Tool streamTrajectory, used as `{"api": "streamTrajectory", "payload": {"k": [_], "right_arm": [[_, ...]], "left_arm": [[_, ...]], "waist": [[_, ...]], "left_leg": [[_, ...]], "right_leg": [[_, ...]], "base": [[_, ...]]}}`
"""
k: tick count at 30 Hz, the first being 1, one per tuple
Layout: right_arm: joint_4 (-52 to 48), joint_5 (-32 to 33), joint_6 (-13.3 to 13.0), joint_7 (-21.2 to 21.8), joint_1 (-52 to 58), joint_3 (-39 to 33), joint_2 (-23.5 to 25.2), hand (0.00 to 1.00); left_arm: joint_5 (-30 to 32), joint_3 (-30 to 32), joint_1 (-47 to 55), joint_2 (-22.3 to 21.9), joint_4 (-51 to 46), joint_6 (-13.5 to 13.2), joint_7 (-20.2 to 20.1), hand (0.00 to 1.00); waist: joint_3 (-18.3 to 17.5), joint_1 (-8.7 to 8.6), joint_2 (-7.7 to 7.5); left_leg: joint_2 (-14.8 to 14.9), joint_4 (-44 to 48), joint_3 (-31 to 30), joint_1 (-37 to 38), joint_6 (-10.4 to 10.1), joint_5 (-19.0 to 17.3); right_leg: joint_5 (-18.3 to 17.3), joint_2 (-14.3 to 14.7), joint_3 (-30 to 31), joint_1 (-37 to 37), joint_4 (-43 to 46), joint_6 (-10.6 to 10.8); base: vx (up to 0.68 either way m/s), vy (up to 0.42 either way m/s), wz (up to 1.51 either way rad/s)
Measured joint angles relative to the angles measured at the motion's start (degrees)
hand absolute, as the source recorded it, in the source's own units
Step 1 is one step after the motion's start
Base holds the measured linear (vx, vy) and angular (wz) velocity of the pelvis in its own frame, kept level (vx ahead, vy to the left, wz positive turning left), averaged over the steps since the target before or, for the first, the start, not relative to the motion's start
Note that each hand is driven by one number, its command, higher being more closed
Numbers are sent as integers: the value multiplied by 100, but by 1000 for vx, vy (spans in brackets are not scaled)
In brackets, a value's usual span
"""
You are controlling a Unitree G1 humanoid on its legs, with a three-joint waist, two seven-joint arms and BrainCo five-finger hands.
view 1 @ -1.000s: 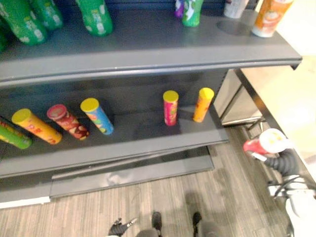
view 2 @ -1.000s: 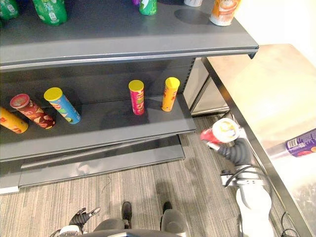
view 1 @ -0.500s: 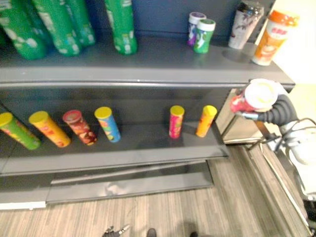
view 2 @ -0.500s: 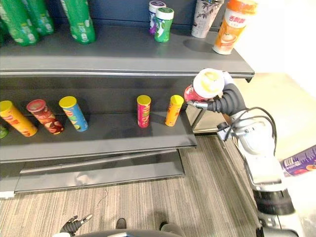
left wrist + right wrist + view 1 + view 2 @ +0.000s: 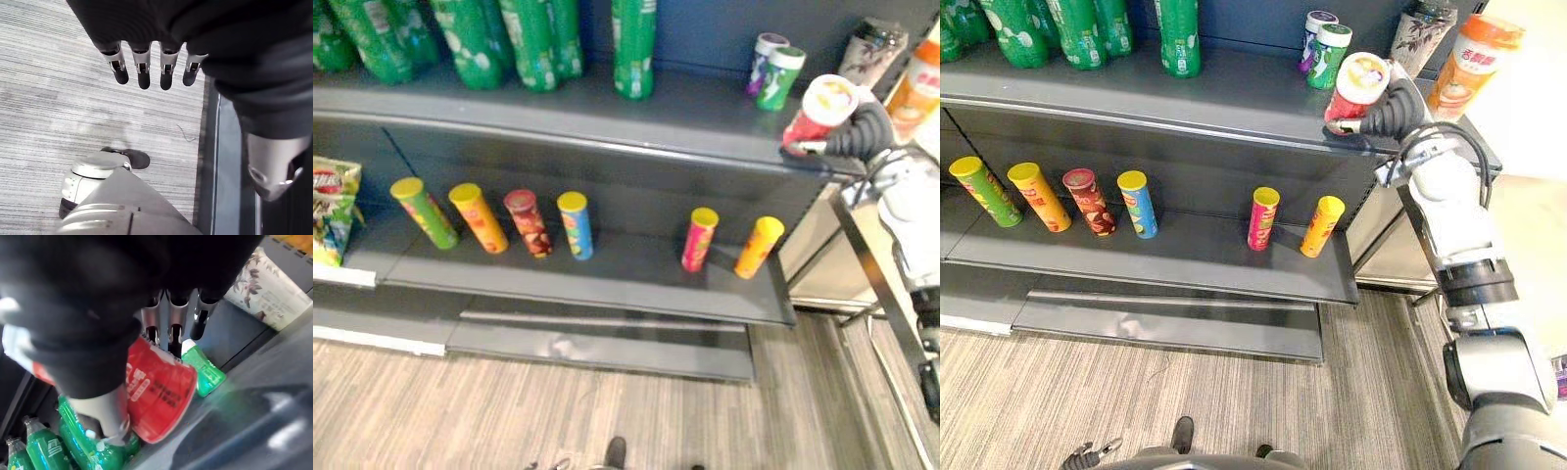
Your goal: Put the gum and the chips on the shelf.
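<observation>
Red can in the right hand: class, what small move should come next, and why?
Probably ease the red can a little deeper over the upper shelf and tip it upright before letting go. The right hand grips it tilted at the shelf's front edge, near the green gum bottle.

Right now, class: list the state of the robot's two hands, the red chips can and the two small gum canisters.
Red white-lidded chips can: held at the grey top shelf's front edge.
Right hand: shut on the can.
Left hand: open, empty, over the floor.
Green gum canister: upright on the top shelf.
Purple gum canister: upright beside it.
</observation>
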Motion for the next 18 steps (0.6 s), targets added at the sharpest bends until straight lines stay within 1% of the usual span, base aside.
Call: {"api": "streamTrajectory", "payload": {"k": [3,5,9,10,11,12,14,16,18], "right_arm": [[84,73,3,-3,-296,113,0,100],[240,219,8,-4,-495,137,0,100],[517,309,19,15,-819,367,0,100],[677,373,20,22,-917,428,0,100],[805,445,25,23,-1003,507,2,100],[1148,472,62,35,-1233,674,5,100],[1411,473,130,42,-1404,794,9,100],[1699,472,184,47,-1578,808,21,100],[1852,484,238,85,-1744,792,54,100]], "left_arm": [[0,112,-12,5,-3,0,3,0],[0,203,-20,17,-10,0,4,0],[-3,188,-113,21,-11,0,2,0],[-9,147,-179,22,-26,-3,3,0],[-16,111,-194,22,-55,-3,2,0],[-108,-67,-263,30,-102,-7,-1,0],[-221,-167,-333,35,-110,-7,-2,0],[-225,-311,-425,56,-120,-10,-2,0],[-226,-362,-452,71,-121,-12,-1,0]], "waist": [[82,7,-16],[150,28,-72],[213,49,-120],[230,92,-121],[239,96,-120],[281,130,-117],[308,161,-118],[353,221,-120],[427,231,-121]], "left_leg": [[21,0,9,-1,-6,0],[39,0,19,1,-24,-9],[61,1,29,0,-41,-11],[66,1,29,-1,-52,-2],[67,1,26,-1,-53,-1],[71,1,23,-6,-58,2],[74,1,20,-23,-67,10],[82,2,15,-83,-87,33],[90,3,10,-81,-95,47]], "right_leg": [[-1,22,5,-2,-5,-1],[-9,38,9,-2,-6,-16],[-19,60,15,-11,-7,-33],[-21,66,14,-13,-7,-35],[-23,68,12,-13,-7,-38],[-23,74,10,-16,-7,-39],[-23,79,9,-35,-6,-39],[-10,89,8,-103,6,-59],[-9,97,5,-102,12,-60]], "base": [[0,0,0],[0,0,0],[15,-11,-1],[0,0,0],[0,0,0],[0,0,0],[0,0,0],[0,0,0],[0,0,0]]}}
